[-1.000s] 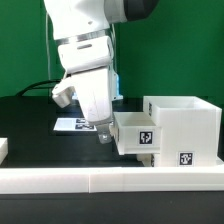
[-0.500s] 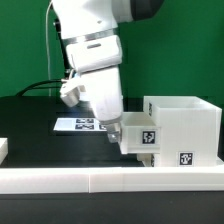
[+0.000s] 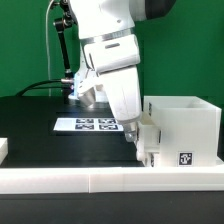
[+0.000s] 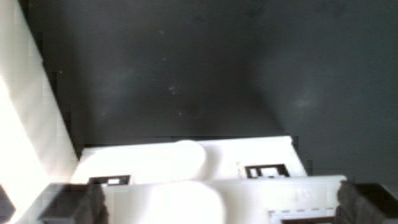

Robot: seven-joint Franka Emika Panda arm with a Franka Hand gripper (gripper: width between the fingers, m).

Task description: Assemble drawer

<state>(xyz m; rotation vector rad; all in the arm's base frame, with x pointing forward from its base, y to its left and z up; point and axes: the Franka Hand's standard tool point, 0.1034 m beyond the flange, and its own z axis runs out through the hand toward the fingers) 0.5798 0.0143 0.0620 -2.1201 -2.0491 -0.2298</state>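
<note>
1. The gripper has its two fingers spread wide apart and is holding nothing. It sits low, right at the front of the small tray.
2. The tray is partly inside the big white housing. In the wrist view the tray fills the space just past the fingers.
3. The housing stands near the front edge of the tabletop, toward the exterior view's right corner, just behind the low white wall.
4. The marker board lies flat on the tabletop behind the arm, well apart from the housing.
5. If the gripper pushes a bit off to one side, the tray may turn and get stuck in the opening.
6. If it pushes too hard, the whole housing may slide along the tabletop, because nothing can be seen holding it down.
7. An open finger may catch the tray's rim and drag it back out.
</note>
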